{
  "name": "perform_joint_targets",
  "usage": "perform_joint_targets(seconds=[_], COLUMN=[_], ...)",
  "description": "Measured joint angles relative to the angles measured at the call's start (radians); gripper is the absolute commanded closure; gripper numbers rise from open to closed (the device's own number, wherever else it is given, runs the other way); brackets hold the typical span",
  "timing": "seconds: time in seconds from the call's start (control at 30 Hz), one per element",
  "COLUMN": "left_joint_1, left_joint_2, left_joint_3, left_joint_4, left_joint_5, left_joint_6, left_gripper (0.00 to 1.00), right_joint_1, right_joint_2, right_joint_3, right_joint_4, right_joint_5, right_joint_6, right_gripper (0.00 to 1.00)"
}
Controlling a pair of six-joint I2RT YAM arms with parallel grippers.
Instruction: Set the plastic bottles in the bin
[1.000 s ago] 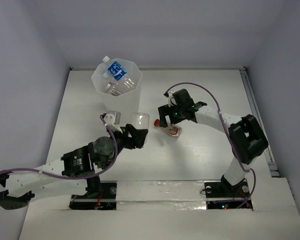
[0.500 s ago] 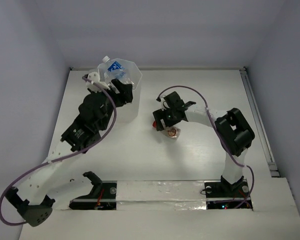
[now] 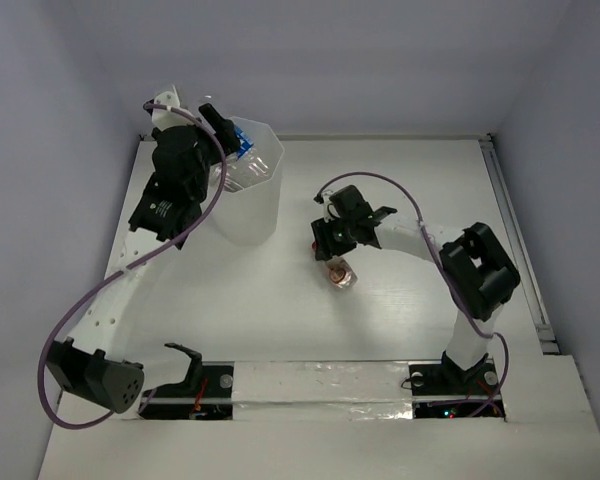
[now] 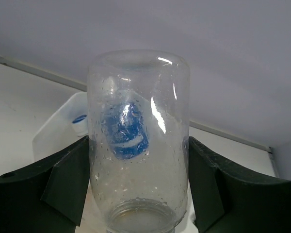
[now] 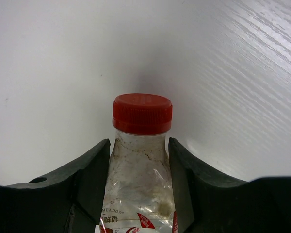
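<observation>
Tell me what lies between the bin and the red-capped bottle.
Nothing: in the top view, only bare table separates the bin from the red-capped bottle.

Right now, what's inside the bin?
A bottle with a blue label shows near the bin's far rim. The left gripper, shut on a clear bottle above, covers the bin's left side, and the bottom cannot be made out.

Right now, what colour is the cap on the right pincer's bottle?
Red cap, clearest in the right wrist view.
</observation>
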Motion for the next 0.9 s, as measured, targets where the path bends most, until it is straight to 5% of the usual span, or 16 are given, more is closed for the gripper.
perform_joint_targets(seconds=[0.43, 0.7, 0.9], left_joint_1=[0.006, 0.006, 0.006], left_joint_2=[0.083, 0.090, 0.088], left_joint_3=[-0.114, -0.160, -0.159], left_joint_4=[0.154, 0.219, 0.221], left_joint_5=[-0.220, -0.243, -0.202], left_joint_6=[0.165, 0.197, 0.187], left_gripper=[0.59, 0.18, 0.14], right_joint_1=[0.000, 0.000, 0.000], right_joint_2=[-0.296, -0.446, -0.567], right_joint_3=[-0.118, -0.159, -0.134], right_joint_4=[0.154, 0.181, 0.186], right_joint_5=[-0.103, -0.124, -0.126], right_joint_6=[0.051, 0.067, 0.092], right_gripper=[0.62, 0.62, 0.63])
